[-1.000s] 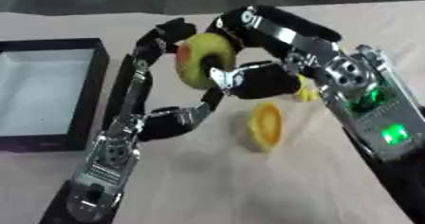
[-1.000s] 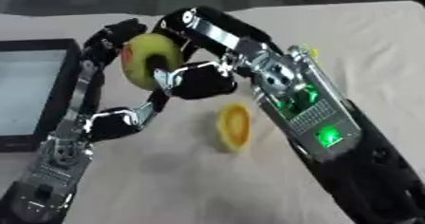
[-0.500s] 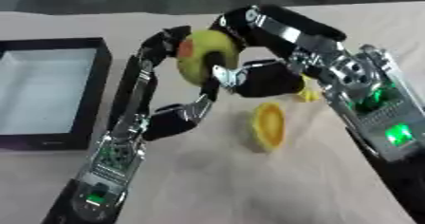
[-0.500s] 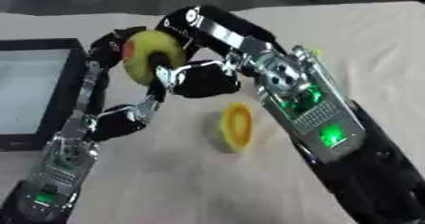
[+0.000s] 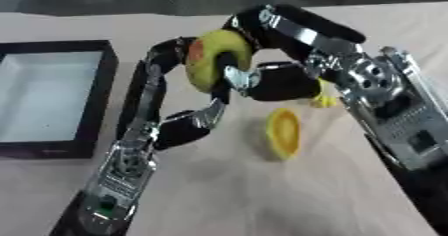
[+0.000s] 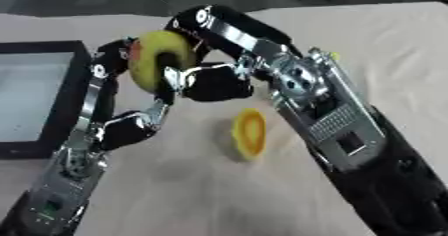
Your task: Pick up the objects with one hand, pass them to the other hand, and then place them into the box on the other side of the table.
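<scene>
One round yellow-green fruit with a red blush (image 5: pixel 213 62), held up above the worktop (image 5: pixel 262 200) between both hands. Left hand (image 5: pixel 179 75) at its left side, fingers curled round it; right hand (image 5: pixel 262 75) at its right side, black fingers (image 5: pixel 229 65) curled across its front. No writing legible. One yellow oval piece (image 5: pixel 283 132) on the cloth-covered worktop just below the right hand. One small yellow bit (image 5: pixel 325 99), mostly hidden behind the right wrist. One black-walled, pale-floored box (image 5: pixel 52 95) at the left.
</scene>
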